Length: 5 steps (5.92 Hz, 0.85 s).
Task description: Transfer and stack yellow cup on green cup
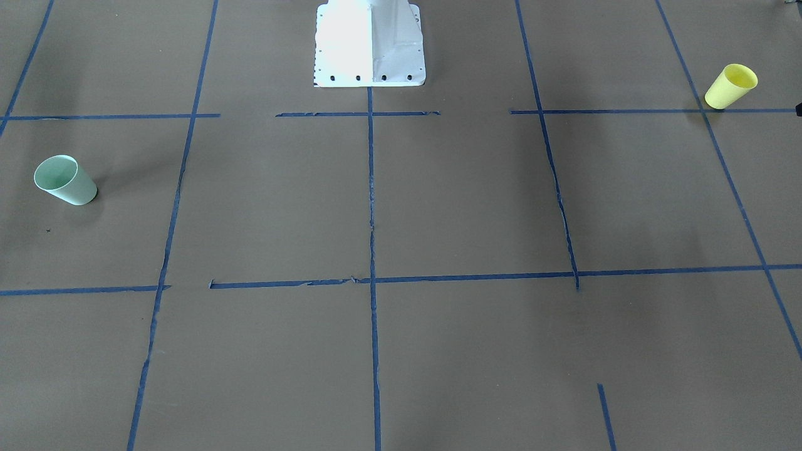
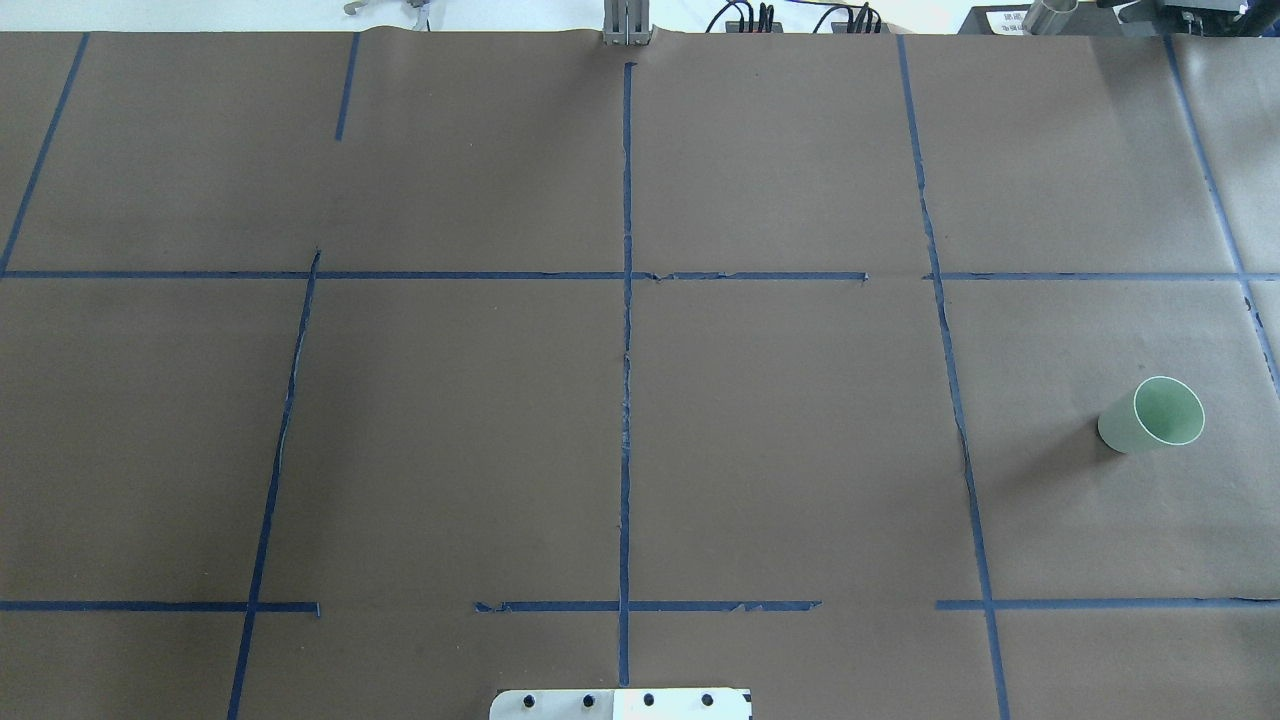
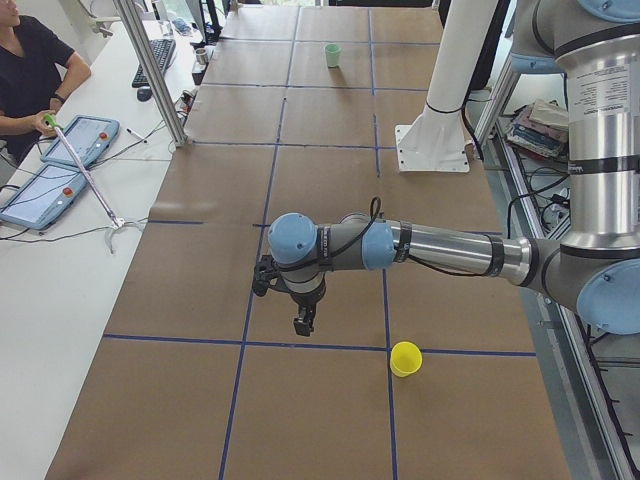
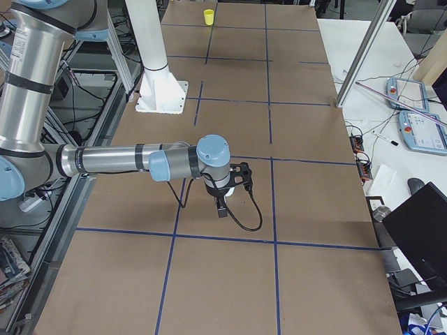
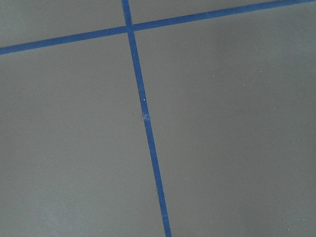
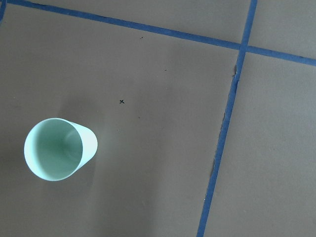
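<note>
The yellow cup [image 1: 731, 86] stands upright on the brown table near its end on the robot's left; it also shows in the exterior left view [image 3: 405, 358] and, far off, in the exterior right view [image 4: 208, 16]. The green cup [image 1: 64, 180] stands upright near the other end, and shows in the overhead view [image 2: 1152, 415] and the right wrist view [image 6: 59, 148]. My left gripper [image 3: 303, 323] hangs above the table, apart from the yellow cup. My right gripper [image 4: 221, 208] hangs above the table with the green cup below and to one side. Both grippers are open.
The white robot pedestal [image 1: 369, 44] stands at the table's robot-side edge. Blue tape lines [image 2: 626, 350] grid the brown paper. An operator [image 3: 25, 70] sits at a side table with tablets [image 3: 75, 140], beyond a metal pole [image 3: 150, 70].
</note>
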Available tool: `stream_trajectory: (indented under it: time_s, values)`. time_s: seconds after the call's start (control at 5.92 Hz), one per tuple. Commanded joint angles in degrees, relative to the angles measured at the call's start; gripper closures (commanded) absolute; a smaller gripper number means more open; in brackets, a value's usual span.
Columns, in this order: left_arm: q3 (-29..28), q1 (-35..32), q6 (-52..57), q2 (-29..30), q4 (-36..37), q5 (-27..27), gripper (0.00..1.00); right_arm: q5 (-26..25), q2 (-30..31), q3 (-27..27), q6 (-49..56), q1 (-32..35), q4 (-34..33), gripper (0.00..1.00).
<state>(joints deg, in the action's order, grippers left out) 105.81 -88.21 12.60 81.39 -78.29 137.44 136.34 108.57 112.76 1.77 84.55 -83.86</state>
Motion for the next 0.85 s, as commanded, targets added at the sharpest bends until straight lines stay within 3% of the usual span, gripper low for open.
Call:
stream_trajectory:
  time_s: [0.0,0.51,0.68]
  values:
    - [0.1,0.1,-0.4,-0.7,0.0,-0.1,0.00,0.0,1.5,0.0,0.6,0.0,1.3,0.00]
    - [1.3,0.1,0.2,-3.9,-0.9,0.9,0.00,1.0,3.2,-0.2,0.6,-0.1,5.2,0.00]
    - [1.8,2.8,-0.4,-4.3,-6.3,0.9,0.00,0.9,3.7,-0.4,0.7,-0.1,6.5,0.00]
